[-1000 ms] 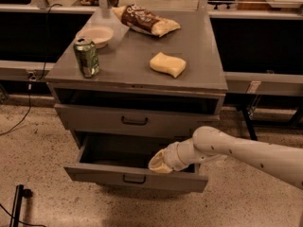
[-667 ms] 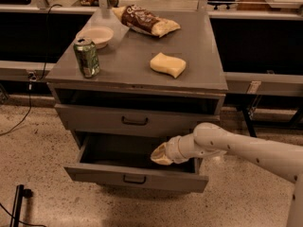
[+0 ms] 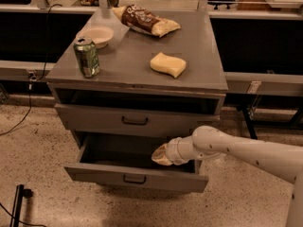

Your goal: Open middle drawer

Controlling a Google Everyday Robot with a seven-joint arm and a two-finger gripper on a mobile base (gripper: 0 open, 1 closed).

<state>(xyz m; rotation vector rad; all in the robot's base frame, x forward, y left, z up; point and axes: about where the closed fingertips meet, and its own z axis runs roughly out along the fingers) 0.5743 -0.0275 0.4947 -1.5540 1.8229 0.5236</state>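
The grey metal cabinet (image 3: 137, 67) has an upper drawer front (image 3: 94, 118) with a black bar handle. Below it the middle drawer (image 3: 94, 174) stands pulled out towards me, its black handle (image 3: 135, 178) at the centre of its front and its dark inside showing. The lowest drawer is hidden under it. My gripper (image 3: 158, 155), on the white arm (image 3: 236, 150) that comes in from the right, hangs over the right part of the open drawer, just behind its front and pointing left. It is clear of the handle.
On the cabinet top stand a green can (image 3: 87, 56), a white bowl (image 3: 97, 34), a brown snack bag (image 3: 144, 21) and a yellow sponge (image 3: 168, 64). Dark benches run behind at left and right. A cable (image 3: 21, 119) lies on the speckled floor at left.
My gripper has moved slightly sideways and stays low inside the drawer, just behind its front. The middle drawer stays pulled out by the same amount.
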